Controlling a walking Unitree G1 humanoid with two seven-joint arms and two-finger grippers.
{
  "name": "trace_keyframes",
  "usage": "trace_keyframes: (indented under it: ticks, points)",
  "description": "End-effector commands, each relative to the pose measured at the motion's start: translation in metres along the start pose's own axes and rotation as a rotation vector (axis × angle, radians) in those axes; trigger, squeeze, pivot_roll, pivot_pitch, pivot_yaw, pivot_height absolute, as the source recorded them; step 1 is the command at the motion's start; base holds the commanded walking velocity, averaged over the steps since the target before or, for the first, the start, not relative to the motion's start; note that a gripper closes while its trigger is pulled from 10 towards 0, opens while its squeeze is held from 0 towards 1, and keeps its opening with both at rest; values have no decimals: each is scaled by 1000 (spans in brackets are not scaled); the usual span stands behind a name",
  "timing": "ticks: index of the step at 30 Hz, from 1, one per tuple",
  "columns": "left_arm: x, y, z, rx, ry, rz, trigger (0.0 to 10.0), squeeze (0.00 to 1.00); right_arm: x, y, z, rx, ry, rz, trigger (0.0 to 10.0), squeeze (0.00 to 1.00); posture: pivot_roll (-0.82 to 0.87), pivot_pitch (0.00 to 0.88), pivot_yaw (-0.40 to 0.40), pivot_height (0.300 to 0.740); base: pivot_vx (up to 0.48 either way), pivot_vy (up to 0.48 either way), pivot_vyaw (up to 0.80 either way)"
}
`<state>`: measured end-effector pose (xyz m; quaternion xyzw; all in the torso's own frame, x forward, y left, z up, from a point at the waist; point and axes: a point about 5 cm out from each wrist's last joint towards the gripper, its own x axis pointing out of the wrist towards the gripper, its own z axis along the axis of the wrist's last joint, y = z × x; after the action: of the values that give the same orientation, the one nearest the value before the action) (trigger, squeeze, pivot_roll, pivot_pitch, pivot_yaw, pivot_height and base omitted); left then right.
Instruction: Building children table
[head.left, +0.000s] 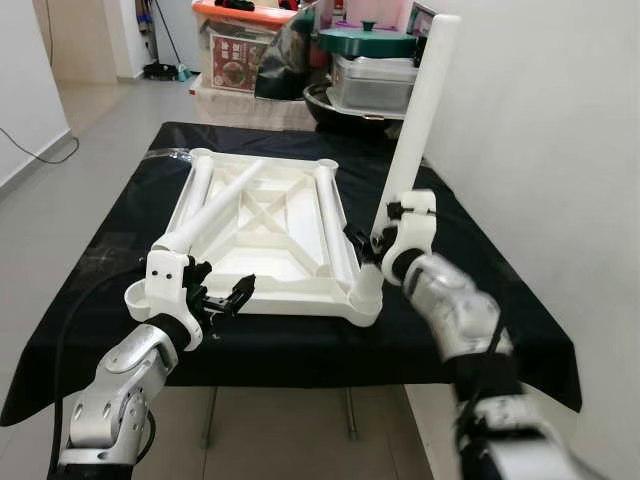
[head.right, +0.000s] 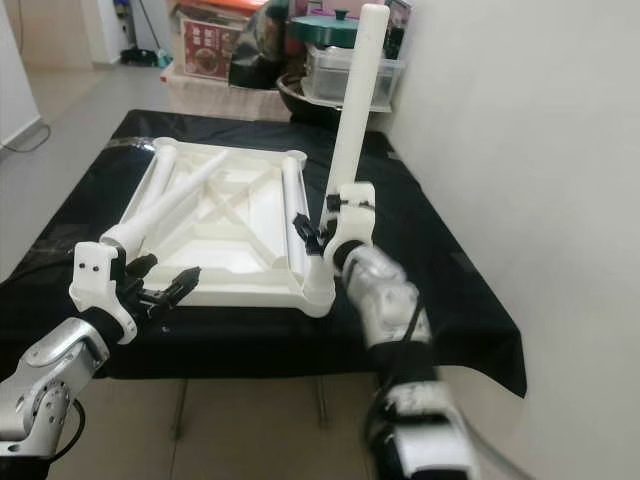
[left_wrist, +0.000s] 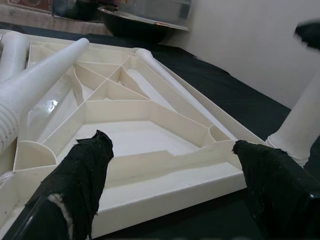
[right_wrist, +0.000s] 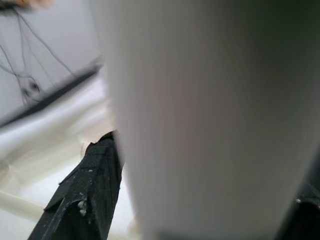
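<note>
The tabletop (head.left: 268, 225) lies upside down on the black cloth (head.left: 300, 345). At its near edge the left gripper (head.left: 222, 298) hangs released. At its near right corner the right gripper (head.left: 372, 243) clenches an upright leg (head.left: 420, 110); I'd keep it plumb, pressing straight into the socket. Beyond, the storage box's label (head.left: 235, 72) is unreadable.

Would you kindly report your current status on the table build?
Right tool shut on upright leg, seated in tabletop corner socket. Left tool open at near edge. Loose legs lie inside.

White wall (head.left: 540, 110) at right, grey tiled floor (head.left: 90, 130), black-draped table (head.left: 480, 330), cluttered storage boxes (head.left: 240, 50) behind.
</note>
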<state>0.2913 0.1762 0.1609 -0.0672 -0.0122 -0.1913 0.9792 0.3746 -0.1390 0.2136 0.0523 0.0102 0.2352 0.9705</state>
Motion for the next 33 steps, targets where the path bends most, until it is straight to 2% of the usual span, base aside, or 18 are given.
trace_keyframes:
  ticks: [1,7,8,10,11,14,15,16,20,23,25,26,27,29,30,31,32,33]
  points:
    - [1,-1,-5,-9,16,-3,10000,0,-3,4,-6,-45,5,184,10000,0,133,0,-139,740,0,0,0]
    - [1,-1,-5,-7,16,-5,10000,0,-7,-3,-15,-122,74,300,10000,0,146,0,-150,740,0,0,0]
    - [1,-1,-5,-6,16,-4,10000,0,-3,-6,-19,-113,97,283,4745,0,148,0,-154,740,0,0,0]
    - [1,-1,-5,-6,16,-4,10000,0,-3,-6,-19,-113,97,283,4745,0,148,0,-154,740,0,0,0]
    - [1,-1,-5,-6,16,-2,10000,0,2,-9,-23,-88,122,217,0,0,155,0,-158,740,0,0,0]
    - [0,-1,-5,-4,14,4,10000,0,7,-45,-35,0,202,-358,0,0,161,0,-162,740,0,0,0]
    - [0,-1,-5,-4,14,4,10000,0,7,-45,-35,0,202,-358,0,0,161,0,-162,740,0,0,0]
    - [-1,-1,-5,-4,15,5,10000,0,-2,-57,-40,72,195,-568,0,0,165,0,-162,740,0,0,0]
    - [-1,-1,-5,-5,14,5,10000,0,-9,-61,-43,112,185,-695,0,0,161,0,-161,740,0,0,0]
    - [-2,-2,-5,-5,15,5,10000,0,-14,-47,-51,115,188,-718,0,0,157,0,-155,740,0,0,0]
    - [-1,-2,-5,-8,16,1,10000,0,-13,6,-57,77,199,-525,10000,0,143,0,-141,740,0,0,0]
    - [-1,-2,-5,-8,16,1,10000,0,-13,6,-57,77,199,-525,10000,0,143,0,-141,740,0,0,0]
    - [-1,-1,-5,-9,17,-1,10000,0,-9,26,-52,97,158,-394,10000,0,135,0,-137,740,0,0,0]
    - [-1,-1,-5,-9,17,-1,10000,0,-9,26,-52,97,158,-394,10000,0,135,0,-137,740,0,0,0]
    - [0,-1,-5,-10,18,-4,10000,0,-8,30,-44,91,106,-342,10000,231,135,0,-137,740,0,0,0]
    - [0,-1,-5,-10,18,-6,10000,0,-5,25,-36,83,67,-320,10000,1000,131,0,-137,740,0,0,0]
    - [1,-1,-5,-11,17,-6,10000,0,-2,15,-24,41,26,-303,10000,769,131,0,-138,740,0,0,0]
    - [1,-1,-5,-11,17,-6,10000,0,-2,15,-24,41,26,-303,10000,769,131,0,-138,740,0,0,0]
